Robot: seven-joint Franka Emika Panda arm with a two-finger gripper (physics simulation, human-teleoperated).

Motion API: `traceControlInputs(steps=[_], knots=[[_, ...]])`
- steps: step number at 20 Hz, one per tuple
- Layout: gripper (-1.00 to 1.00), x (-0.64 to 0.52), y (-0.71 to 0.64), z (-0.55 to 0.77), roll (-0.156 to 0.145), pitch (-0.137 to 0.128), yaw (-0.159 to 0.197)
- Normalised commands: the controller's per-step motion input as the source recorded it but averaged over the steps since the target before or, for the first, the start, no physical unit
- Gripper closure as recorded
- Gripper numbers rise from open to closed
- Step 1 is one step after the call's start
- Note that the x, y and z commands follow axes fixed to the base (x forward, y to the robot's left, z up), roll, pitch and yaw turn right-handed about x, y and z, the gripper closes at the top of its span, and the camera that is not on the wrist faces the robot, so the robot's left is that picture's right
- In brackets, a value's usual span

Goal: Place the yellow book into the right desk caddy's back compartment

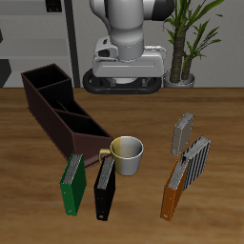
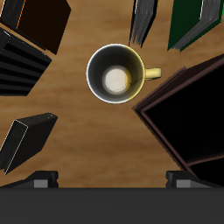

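End effector [image 2: 112,180] released: fingers wide apart, nothing between them. It hangs high over the mug [image 2: 115,73], I'd say parked for an overview before picking a target.

Directly under me is the mug, and the right desk caddy [image 1: 62,110] lies just beside it, with a green book [image 1: 73,183] and a black book [image 1: 105,189] off its near end.

The yellow book [image 1: 183,133] is across the table [image 1: 143,105] from the caddy, well apart from it. It stands upright on edge, rearmost of three books, with the grey striped book [image 1: 195,158] and the orange-brown book [image 1: 173,191] in front. Standing leaves its faces open to a pinch. It's thin, a dull beige-grey, and untouched.

Back compartment [image 1: 48,84], I take as the far end, is empty.
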Motion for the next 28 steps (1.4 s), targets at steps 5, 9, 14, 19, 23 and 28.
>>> traceControlInputs(steps=[5, 9, 14, 19, 23, 28], knots=[[-1.00, -0.17, 0.30, 0.05, -0.033, -0.096, -0.051], [-1.00, -0.10, 0.26, -0.05, -0.031, -0.014, -0.094], [-1.00, -0.04, 0.19, -0.07, -0.026, 0.001, -0.076], [-1.00, -0.12, 0.30, -0.11, -0.023, 0.011, -0.082], [-1.00, -0.19, 0.40, -0.06, 0.022, -0.012, -0.083], [-1.00, -0.13, 0.23, -0.14, -0.009, 0.004, -0.030]])
